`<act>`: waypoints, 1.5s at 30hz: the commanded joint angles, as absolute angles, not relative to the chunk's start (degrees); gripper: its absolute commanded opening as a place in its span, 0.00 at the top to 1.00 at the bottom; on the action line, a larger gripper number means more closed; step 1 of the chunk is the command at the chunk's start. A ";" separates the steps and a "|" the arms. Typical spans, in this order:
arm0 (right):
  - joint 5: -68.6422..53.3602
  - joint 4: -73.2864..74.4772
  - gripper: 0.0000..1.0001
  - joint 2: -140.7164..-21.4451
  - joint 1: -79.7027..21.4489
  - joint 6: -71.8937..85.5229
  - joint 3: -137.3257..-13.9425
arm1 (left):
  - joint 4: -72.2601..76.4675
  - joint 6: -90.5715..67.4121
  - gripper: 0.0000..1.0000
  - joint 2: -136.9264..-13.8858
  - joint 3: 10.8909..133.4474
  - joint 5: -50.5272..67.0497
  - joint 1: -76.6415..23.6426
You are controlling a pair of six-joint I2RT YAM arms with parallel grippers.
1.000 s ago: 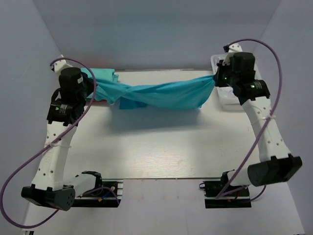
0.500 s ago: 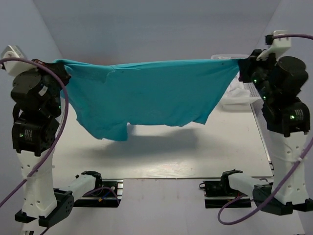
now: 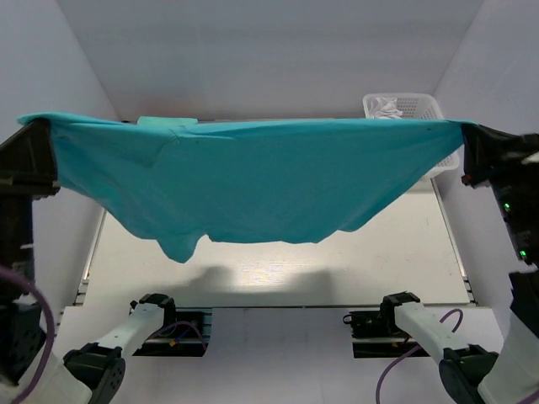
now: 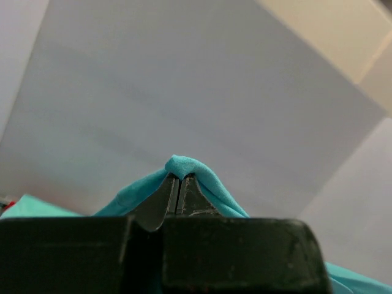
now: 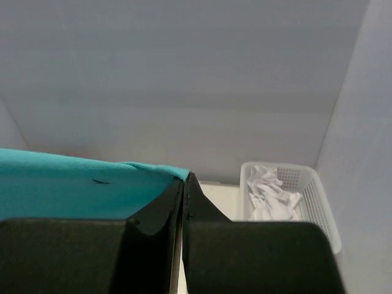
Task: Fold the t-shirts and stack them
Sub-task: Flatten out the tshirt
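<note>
A bright turquoise t-shirt (image 3: 253,177) hangs stretched wide in the air between my two grippers, high above the table. My left gripper (image 3: 38,130) is shut on its left corner; in the left wrist view cloth (image 4: 184,168) folds over the closed fingertips (image 4: 179,184). My right gripper (image 3: 465,135) is shut on its right corner; the right wrist view shows the cloth edge (image 5: 92,177) pinched at the tips (image 5: 185,182). A paler teal piece (image 3: 167,123) peeks out behind the shirt's top edge at the back left. A sleeve (image 3: 181,244) hangs lowest.
A white plastic basket (image 3: 419,105) with white cloth in it stands at the back right of the table, also in the right wrist view (image 5: 318,184). The white table (image 3: 396,252) lies below the shirt, walled in by pale panels.
Both arms have risen and spread apart. The shirt went from a twisted rope low over the table to a wide, flat sheet held high near the camera.
</note>
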State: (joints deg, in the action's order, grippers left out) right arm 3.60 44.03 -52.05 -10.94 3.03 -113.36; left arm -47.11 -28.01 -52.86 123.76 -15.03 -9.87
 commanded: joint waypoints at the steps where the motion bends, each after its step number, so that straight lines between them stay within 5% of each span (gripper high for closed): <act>1: 2.91 45.61 1.00 -48.53 -10.81 3.60 -116.28 | -47.81 -26.19 1.00 -52.65 126.21 -10.55 -9.40; 16: 5.89 46.49 1.00 -36.48 -10.72 9.14 -100.47 | -48.78 -31.20 1.00 -42.54 114.00 -3.69 -9.40; 22: 9.22 43.17 1.00 -34.89 -10.72 11.25 -87.49 | -46.15 -33.66 1.00 -40.61 99.96 -1.41 -9.40; 33: 10.19 27.51 1.00 -40.07 -10.81 14.51 -63.04 | -39.14 -34.98 1.00 -45.34 77.98 -0.18 -9.40; 45: 11.07 19.26 1.00 -58.43 -10.64 12.31 -61.78 | -26.46 -36.30 1.00 -59.05 67.50 -4.04 -9.32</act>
